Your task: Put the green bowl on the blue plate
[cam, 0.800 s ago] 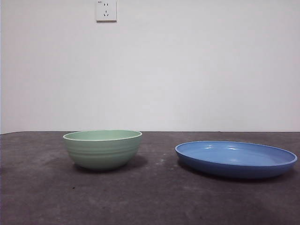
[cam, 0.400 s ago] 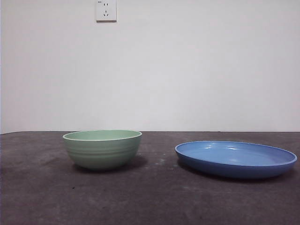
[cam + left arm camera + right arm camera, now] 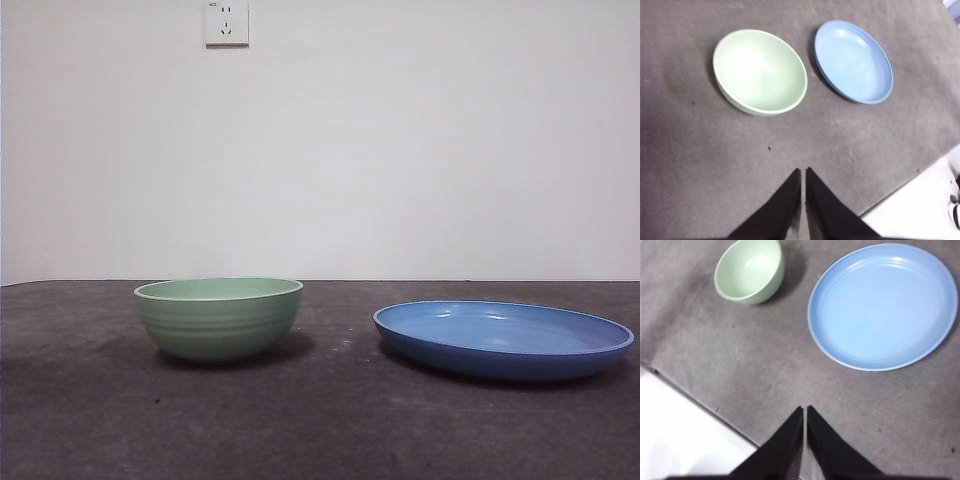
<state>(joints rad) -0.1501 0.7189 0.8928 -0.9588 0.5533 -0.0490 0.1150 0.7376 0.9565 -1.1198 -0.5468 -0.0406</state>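
Observation:
The green bowl [image 3: 219, 318] stands upright and empty on the dark table, to the left of the blue plate [image 3: 503, 339]. The two are apart with a gap of table between them. In the left wrist view the bowl [image 3: 760, 71] and the plate [image 3: 853, 61] lie well ahead of my left gripper [image 3: 803, 172], which is shut and empty, high above the table. In the right wrist view the plate [image 3: 883, 305] and the bowl [image 3: 750, 270] lie ahead of my right gripper [image 3: 805, 410], also shut and empty. Neither gripper shows in the front view.
The dark grey table [image 3: 320, 420] ends at an edge near each wrist camera, with white floor [image 3: 920, 210] beyond. A white wall with a socket [image 3: 227, 22] stands behind the table.

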